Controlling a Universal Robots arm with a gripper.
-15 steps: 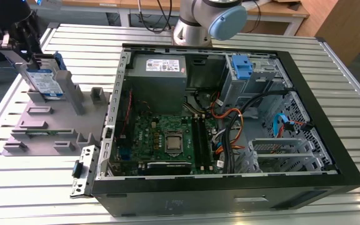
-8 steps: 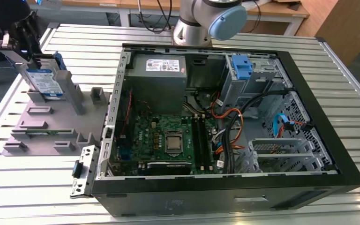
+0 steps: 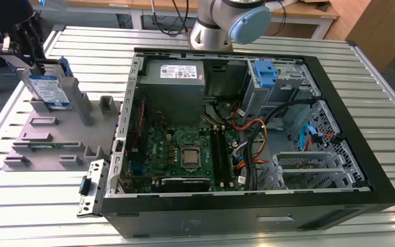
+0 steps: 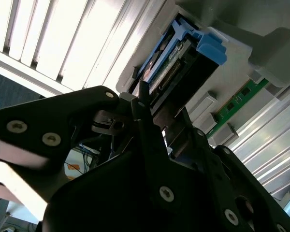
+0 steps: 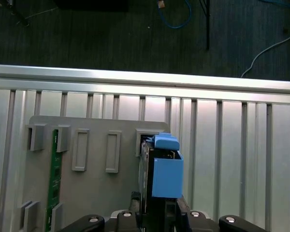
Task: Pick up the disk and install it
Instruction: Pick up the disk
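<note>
Gripper [image 3: 27, 55]: sat at ten o'clock in the exterior view, poised over the top edge of the disk; I could not tell how far open it was or whether it had any hold
Disk [image 3: 48, 91]: stood on edge in a slot of the grey fixture, at about five o'clock from the gripper and well apart from the case; the upright pose probably served to offer its top edge to a grasp from above
Disk's look: flat silver-grey body with a white label and a blue band turned towards the exterior camera, and a blue plastic carrier framing its edges; in the first wrist view it was seen edge-on, its blue tab nearest the camera
Grey fixture [image 3: 47, 135]: a moulded stand with several slots at nine o'clock from the case, apparently made to keep parts at known places
Memory stick [image 3: 43, 146]: a green board lay in a fixture slot at six o'clock from the disk
Case [image 3: 252, 208]: lay on its side with the panel off, likely so that its bays could be reached from above
Power supply [image 3: 173, 82]: a grey box with a white sticker, at eleven o'clock inside the case
Blue latch [image 3: 266, 74]: stood upright at one o'clock inside the case
Drive cage [image 3: 307, 163]: a bare metal frame at four o'clock inside the case
</note>
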